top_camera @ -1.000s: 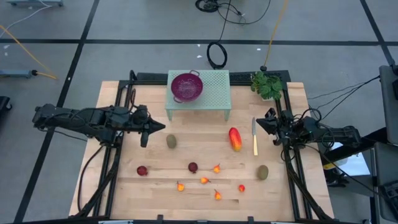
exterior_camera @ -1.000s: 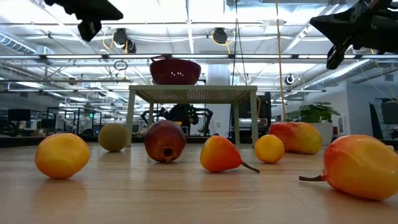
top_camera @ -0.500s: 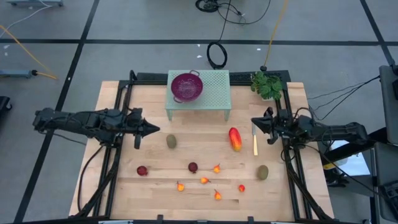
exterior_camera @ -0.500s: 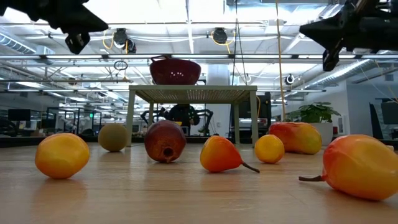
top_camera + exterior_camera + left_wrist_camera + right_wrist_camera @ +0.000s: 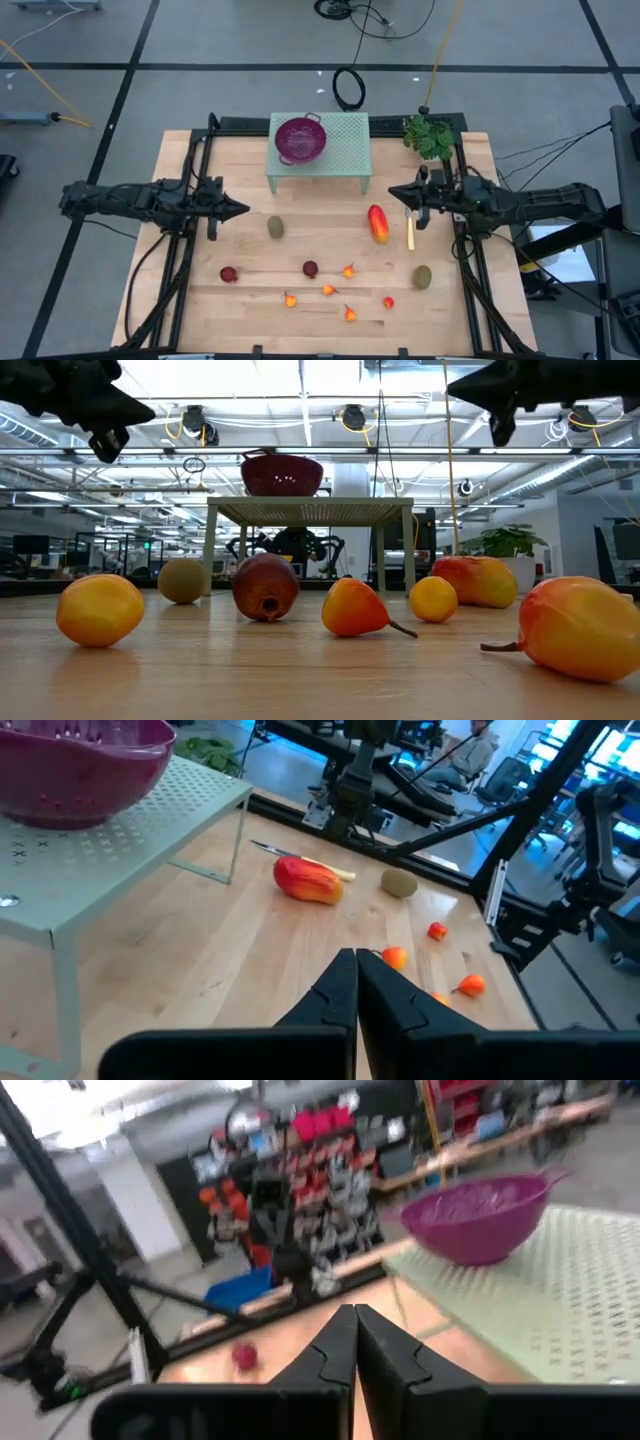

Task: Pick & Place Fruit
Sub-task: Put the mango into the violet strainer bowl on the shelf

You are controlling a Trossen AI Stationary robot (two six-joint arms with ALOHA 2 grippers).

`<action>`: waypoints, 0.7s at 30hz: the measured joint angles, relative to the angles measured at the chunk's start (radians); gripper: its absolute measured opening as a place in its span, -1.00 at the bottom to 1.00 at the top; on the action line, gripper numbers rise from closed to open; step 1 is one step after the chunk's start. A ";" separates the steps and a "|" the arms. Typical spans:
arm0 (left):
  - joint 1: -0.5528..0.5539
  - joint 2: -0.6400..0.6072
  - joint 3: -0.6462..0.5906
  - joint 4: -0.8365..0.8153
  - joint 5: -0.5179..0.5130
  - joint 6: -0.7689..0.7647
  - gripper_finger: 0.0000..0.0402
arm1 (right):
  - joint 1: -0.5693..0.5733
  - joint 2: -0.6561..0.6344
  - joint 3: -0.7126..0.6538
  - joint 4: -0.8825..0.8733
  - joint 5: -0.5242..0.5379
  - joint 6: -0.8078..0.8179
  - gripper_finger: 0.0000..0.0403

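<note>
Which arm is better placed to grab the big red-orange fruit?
Right, likely. The right claw, shut, hovers just beside the red-orange fruit, near the knife. The left claw, also shut, sits across the table, closer to the green oval.

Two matte black jointed arms, draped in black cables, with tapering pointed fingers (image 5: pixel 340 982).

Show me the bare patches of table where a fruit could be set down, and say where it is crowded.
Bare wood lies between the kiwi and the mango, in front of the green stand. The left strip past the dark red ball and the front edge of the table are free too. It is crowded among the small orange fruits at front centre.
</note>
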 joint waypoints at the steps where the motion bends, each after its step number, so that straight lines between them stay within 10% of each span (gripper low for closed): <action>1: 0.000 -0.008 -0.007 -0.002 0.000 0.004 -0.99 | 0.003 0.024 0.028 -0.030 -0.001 0.002 -0.98; 21: 0.000 -0.098 -0.015 -0.026 0.048 0.100 -0.97 | 0.205 0.417 0.496 -0.590 0.160 0.151 -1.00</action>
